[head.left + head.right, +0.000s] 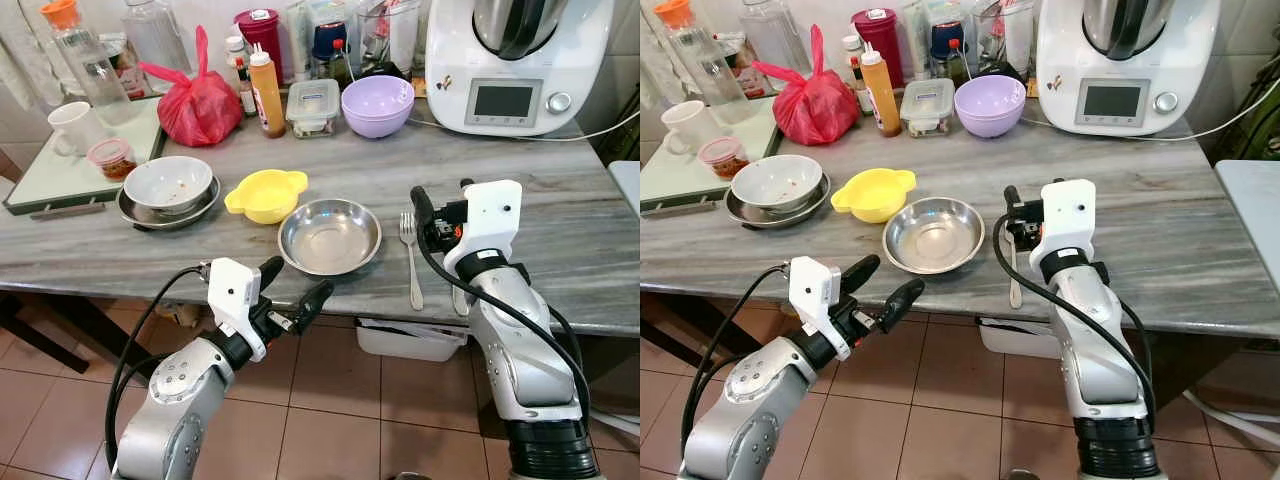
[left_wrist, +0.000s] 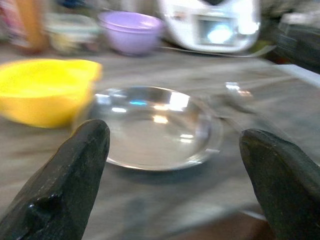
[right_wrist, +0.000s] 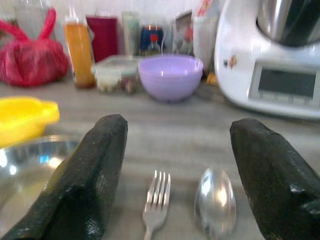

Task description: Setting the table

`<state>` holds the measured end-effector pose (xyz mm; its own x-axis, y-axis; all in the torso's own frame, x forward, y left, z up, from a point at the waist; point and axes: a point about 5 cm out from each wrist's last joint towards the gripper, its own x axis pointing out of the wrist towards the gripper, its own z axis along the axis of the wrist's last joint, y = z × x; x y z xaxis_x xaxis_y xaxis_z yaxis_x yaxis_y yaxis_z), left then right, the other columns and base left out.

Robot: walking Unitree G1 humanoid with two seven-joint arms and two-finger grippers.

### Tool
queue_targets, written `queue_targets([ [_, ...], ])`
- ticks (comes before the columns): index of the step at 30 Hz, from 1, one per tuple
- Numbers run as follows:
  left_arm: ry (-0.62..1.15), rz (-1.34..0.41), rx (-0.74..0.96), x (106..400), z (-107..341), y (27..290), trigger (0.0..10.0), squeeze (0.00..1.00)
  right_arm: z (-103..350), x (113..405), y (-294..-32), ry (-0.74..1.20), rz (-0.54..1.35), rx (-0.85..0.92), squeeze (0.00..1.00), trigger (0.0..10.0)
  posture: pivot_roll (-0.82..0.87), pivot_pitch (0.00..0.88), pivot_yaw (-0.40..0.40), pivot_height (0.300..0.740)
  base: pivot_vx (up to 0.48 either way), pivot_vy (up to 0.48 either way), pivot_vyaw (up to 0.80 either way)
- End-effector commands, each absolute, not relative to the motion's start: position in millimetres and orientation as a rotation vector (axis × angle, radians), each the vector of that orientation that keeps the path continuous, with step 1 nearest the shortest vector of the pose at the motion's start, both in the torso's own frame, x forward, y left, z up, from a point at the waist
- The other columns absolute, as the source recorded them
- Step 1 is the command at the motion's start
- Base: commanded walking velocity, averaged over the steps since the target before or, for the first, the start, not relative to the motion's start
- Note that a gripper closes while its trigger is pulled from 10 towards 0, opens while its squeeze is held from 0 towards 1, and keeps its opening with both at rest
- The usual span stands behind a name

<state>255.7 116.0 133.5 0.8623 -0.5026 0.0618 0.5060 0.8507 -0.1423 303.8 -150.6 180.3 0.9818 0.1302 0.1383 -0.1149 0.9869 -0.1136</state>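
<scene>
a: where does the place setting stand?

b: the steel plate [image 1: 329, 236] sits near the front edge of the counter [image 1: 560, 215], with the fork [image 1: 410, 255] lying just to its right, tines pointing away from the robot. in the right wrist view a spoon [image 3: 215, 202] lies just beside the fork, on the side away from the plate.

a: and the grippers?

b: the right gripper [image 3: 172, 175] hovers over the fork and spoon, fingers spread wide with nothing between them. the left gripper [image 1: 292, 289] hangs just off the counter's front edge, pointed at the plate, fingers also apart and empty.

a: so what's the step?

b: my guess is tidying the cutlery beside the plate, or leaving it and fetching a bowl. if the right arm adjusts anything, it should come straight down on one handle only, since fork and spoon lie close together and a wide pinch could drag both. thin flat metal on smooth stone will slide, so press lightly and close slowly.

a: how do the pieces look?

b: the plate is shallow, shiny and empty. the fork is slim, plain steel, lying parallel to the counter's side. the yellow bowl [image 1: 266, 194] sits just behind the plate, and the purple bowl [image 1: 377, 105] well back near the white appliance [image 1: 515, 62].
</scene>
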Motion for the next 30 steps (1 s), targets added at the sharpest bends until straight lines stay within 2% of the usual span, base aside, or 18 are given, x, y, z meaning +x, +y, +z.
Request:
queue_targets([
  [1, -0.027, -0.434, -0.104, 259.4, 130.8, 127.8, 10.0, 0.0, 177.4, 299.6, -149.0, -0.137, 0.124, -0.098, 0.0, 10.0, -0.17, 0.053, 0.122, 0.74, 0.0, 0.0, 0.0],
  [3, -0.029, -0.4, -0.098, 260.5, 130.2, 130.2, 10.0, 0.0, 172.9, 297.4, -151.6, -0.124, 0.103, -0.11, 0.0, 10.0, -0.17, 0.053, 0.123, 0.74, 0.0, 0.0, 0.0],
  [4, -0.031, -0.391, -0.105, 260.6, 130.2, 130.8, 10.0, 0.0, 170.2, 296.4, -152.7, -0.116, 0.093, -0.118, 1.0, 10.0, -0.17, 0.057, 0.124, 0.74, 0.0, 0.0, 0.0],
  [11, -0.043, -0.254, -0.076, 264.1, 129.5, 139.3, 10.0, 0.0, 156.7, 294.7, -155.8, -0.08, 0.064, -0.168, 1.0, 10.0, -0.16, 0.056, 0.123, 0.74, 0.0, 0.0, 0.0],
  [13, -0.045, -0.215, -0.076, 265.3, 128.8, 141.1, 10.0, 0.0, 157.8, 296.6, -153.7, -0.12, 0.082, -0.191, 1.0, 10.0, -0.16, 0.055, 0.122, 0.74, 0.0, 0.0, 0.0],
  [16, -0.043, -0.17, -0.069, 266.4, 128.0, 144.0, 10.0, 0.0, 151.0, 296.0, -153.7, -0.027, 0.113, -0.104, 1.0, 10.0, -0.15, 0.052, 0.119, 0.74, 0.0, 0.0, 0.0],
  [22, -0.03, -0.092, -0.039, 270.2, 126.2, 148.1, 10.0, 0.0, 148.0, 295.0, -149.5, -0.032, 0.141, -0.085, 1.0, 10.0, -0.15, 0.05, 0.125, 0.74, 0.0, 0.0, 0.0],
  [29, -0.042, -0.102, -0.013, 268.3, 130.2, 144.5, 10.0, 0.0, 149.9, 291.8, -154.2, -0.021, 0.11, -0.053, 1.0, 10.0, -0.14, 0.075, 0.133, 0.74, 0.0, 0.0, 0.0],
  [30, -0.043, -0.104, -0.017, 268.2, 130.9, 143.3, 10.0, 0.0, 150.9, 291.4, -154.3, -0.025, 0.116, -0.056, 0.47, 10.0, -0.14, 0.077, 0.13, 0.74, 0.0, 0.0, 0.0],
])
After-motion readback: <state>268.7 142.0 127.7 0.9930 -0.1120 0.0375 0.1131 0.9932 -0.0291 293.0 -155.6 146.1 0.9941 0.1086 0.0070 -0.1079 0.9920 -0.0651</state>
